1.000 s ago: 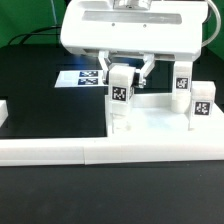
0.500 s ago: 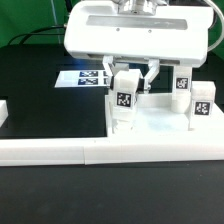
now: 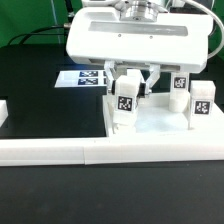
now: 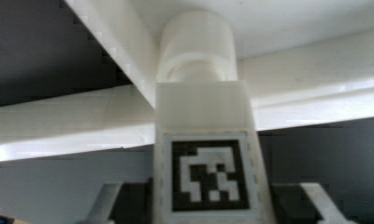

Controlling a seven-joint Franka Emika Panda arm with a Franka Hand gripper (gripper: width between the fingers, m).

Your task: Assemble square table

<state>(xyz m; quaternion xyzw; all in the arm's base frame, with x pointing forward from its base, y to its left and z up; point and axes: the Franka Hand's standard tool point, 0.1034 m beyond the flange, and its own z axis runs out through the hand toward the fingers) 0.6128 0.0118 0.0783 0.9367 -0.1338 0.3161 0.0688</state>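
Basically, the pincer [image 3: 128, 88] gripped a leg post [image 3: 125, 103] by its top, long axis upright, standing directly below over the slab's [image 3: 150, 126] near-left corner in the exterior view.

You are seeing no readable words, brands or numbers. Only black-and-white coded tags are showing: on the held leg post [image 3: 125, 102], on two standing leg posts [image 3: 203, 102], and on the marker board [image 3: 86, 76].

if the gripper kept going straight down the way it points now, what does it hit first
The gripper is closed on a leg post pointing down at the square tabletop. The post's lower end would likely press into the tabletop's corner first; depth is unclear.
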